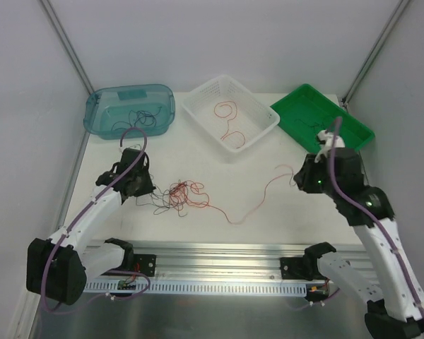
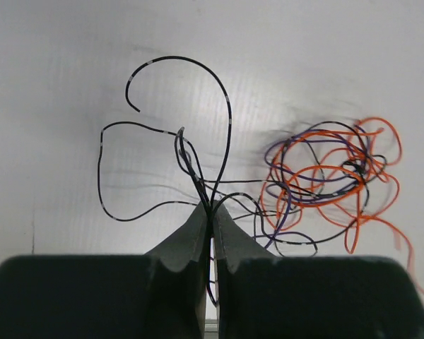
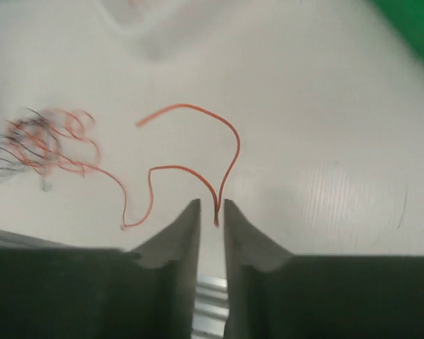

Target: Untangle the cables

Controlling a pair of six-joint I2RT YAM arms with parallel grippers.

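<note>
The table [image 1: 219, 166] is matt white, faintly ribbed, with a brushed-metal rail [image 1: 226, 248] at 6 o'clock. The teal bin [image 1: 92, 113] at 11 o'clock is glossy translucent plastic, the basket [image 1: 198, 116] at 12 latticed plastic. The cables [image 1: 182, 193] look smooth-sheathed.

On the desk [image 1: 304, 220] there are three containers: one teal tub [image 1: 99, 106], one white basket [image 1: 198, 106] and one green tray [image 1: 353, 131]. There are two grippers, the left gripper [image 2: 212, 208] and the right gripper [image 3: 212, 205]. There is one tangle of cables [image 1: 180, 194]. Its strands are too many and too crossed to count, but they show three colours: red-orange, black and purple. One long red-orange cable [image 1: 258, 201] can be counted alone. The basket has one looped red-orange cable [image 1: 230, 120]. The tub has a few black cables [image 1: 138, 120], but their number is not clear.
</note>
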